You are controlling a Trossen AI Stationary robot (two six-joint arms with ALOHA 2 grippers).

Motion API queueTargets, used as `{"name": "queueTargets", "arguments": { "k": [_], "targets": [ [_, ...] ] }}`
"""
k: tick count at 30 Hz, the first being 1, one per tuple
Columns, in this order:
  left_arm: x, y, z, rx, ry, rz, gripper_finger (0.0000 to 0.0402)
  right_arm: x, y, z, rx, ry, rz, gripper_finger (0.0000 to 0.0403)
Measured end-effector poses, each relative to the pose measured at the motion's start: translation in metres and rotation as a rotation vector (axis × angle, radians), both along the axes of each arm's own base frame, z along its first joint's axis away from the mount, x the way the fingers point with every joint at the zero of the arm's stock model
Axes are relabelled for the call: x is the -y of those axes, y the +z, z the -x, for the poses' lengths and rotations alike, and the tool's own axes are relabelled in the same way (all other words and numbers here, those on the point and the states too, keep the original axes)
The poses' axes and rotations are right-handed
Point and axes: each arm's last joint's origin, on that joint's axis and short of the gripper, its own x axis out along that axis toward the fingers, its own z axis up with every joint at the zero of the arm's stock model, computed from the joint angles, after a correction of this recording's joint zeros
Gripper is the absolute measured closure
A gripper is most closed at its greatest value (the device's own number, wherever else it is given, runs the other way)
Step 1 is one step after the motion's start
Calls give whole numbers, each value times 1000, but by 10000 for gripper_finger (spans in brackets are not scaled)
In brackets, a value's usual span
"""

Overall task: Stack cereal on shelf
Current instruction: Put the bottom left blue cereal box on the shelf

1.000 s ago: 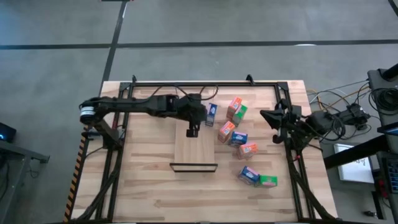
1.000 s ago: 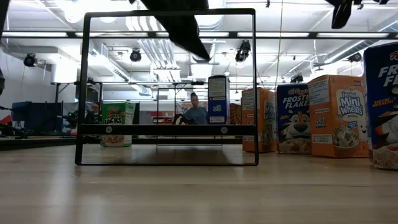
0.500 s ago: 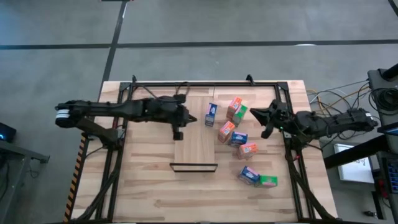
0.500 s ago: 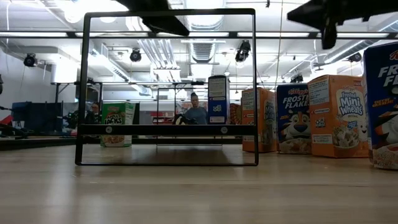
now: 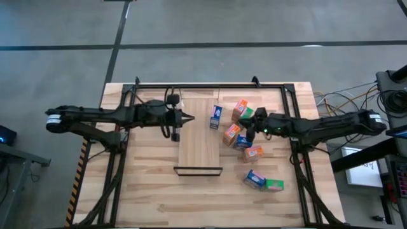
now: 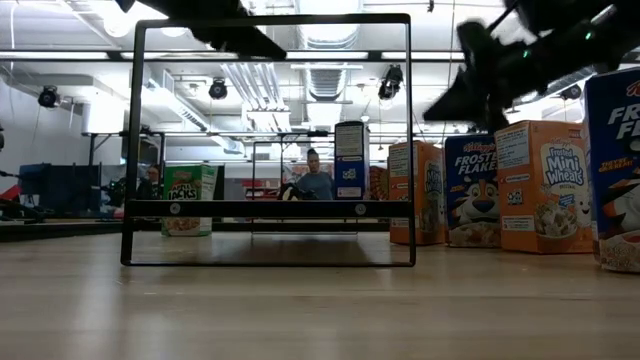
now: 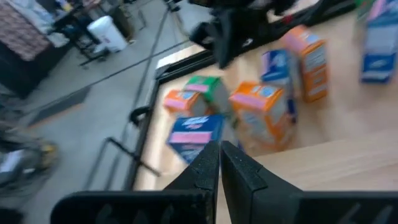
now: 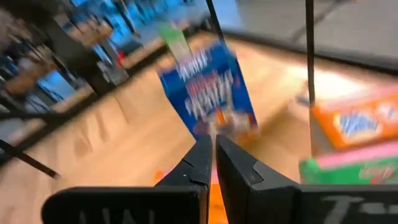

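The left gripper [image 5: 189, 118] hangs over the table [image 5: 146, 184] at the left edge of the shelf [image 5: 200, 147], near the shelf's far end. Its fingers [image 7: 208, 165] lie pressed together with only a thin slit between them, and nothing is held in them.

The right gripper [image 5: 249, 129] reaches in from the 3 o'clock side and sits above the cluster of cereal boxes. Its fingers [image 8: 202, 158] are likewise drawn together, tip to tip, empty. In the right wrist view they point at a blue box [image 8: 208, 93], but whether they touch it cannot be told.

The shelf lies flat in the middle of the table, its dark metal lip [image 5: 198, 170] at the 6 o'clock end. One blue box [image 5: 217, 116] stands on the shelf, at its right edge. Further toward 3 o'clock come an orange box [image 5: 240, 109], a second orange box [image 5: 231, 134] and another blue box [image 5: 244, 142]. At about 5 o'clock from the shelf, a blue and green pair [image 5: 263, 182] lies near the table's front.
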Motion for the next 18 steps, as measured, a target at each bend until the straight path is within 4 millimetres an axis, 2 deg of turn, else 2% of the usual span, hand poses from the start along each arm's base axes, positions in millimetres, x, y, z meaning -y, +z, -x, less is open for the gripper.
{"name": "queueTargets", "arguments": {
  "k": [5, 9, 12, 18],
  "targets": [
    [-4, -11, 1, -56, 23, -65, 401, 3, -4, -9, 41, -25, -41, 390],
    [-9, -20, 5, -84, 48, -75, 401, 5, -10, -14, 9, -41, -52, 390],
    [-13, -25, 7, -99, 64, -81, 401, 10, -1, -24, 4, -51, -33, 390],
    [-22, -31, 10, -117, 94, -86, 401, 22, 14, -48, -160, -67, 2, 390]
  ]
}}
